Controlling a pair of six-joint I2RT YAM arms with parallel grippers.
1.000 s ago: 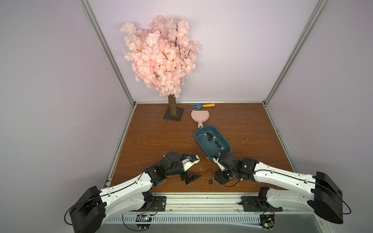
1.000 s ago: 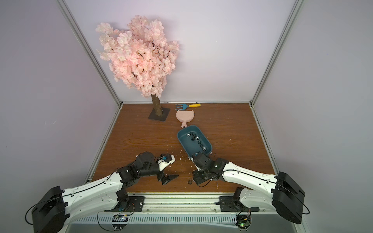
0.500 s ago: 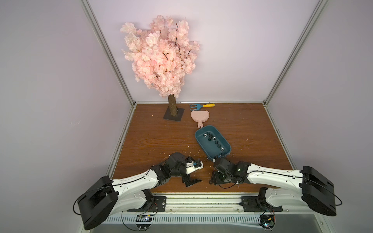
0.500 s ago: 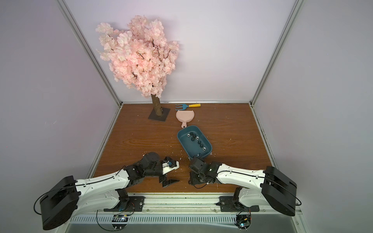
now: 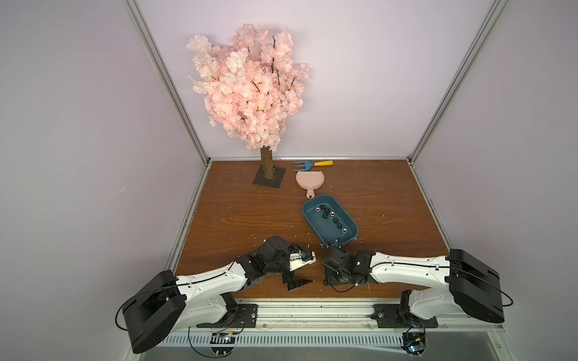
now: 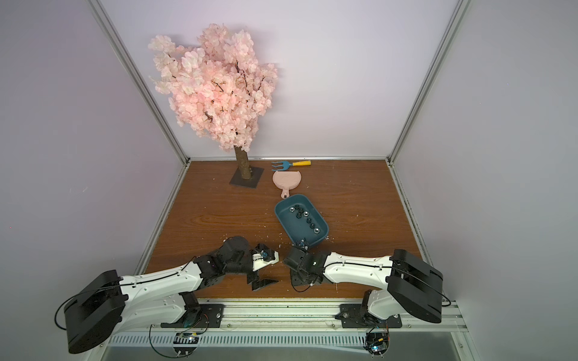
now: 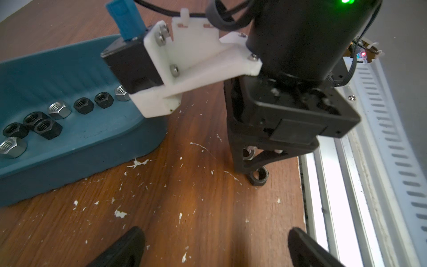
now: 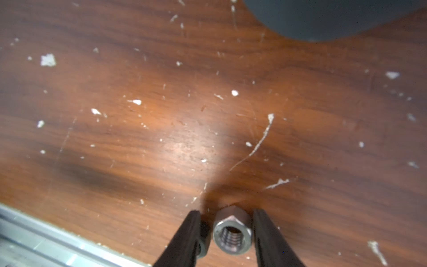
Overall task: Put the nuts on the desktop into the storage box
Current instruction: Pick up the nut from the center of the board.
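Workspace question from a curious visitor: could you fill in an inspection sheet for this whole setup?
Surface: brown wood-grain desktop, strewn with white flecks.
Job's things: teal storage box holds at least eight nuts; a black nut lies on the desktop by the right gripper.
Clutter: pink dustpan, blue rake, blossom tree.
Grippers: left gripper open, empty; right gripper straddles a silver nut, grip unclear.
Cables: black cables on the right wrist.
Surroundings: lilac walls, metal rail in front.

Pale lilac walls (image 5: 359,78) enclose the scene on the left, right and far sides. Silver metal posts (image 5: 169,81) run up the far corners.
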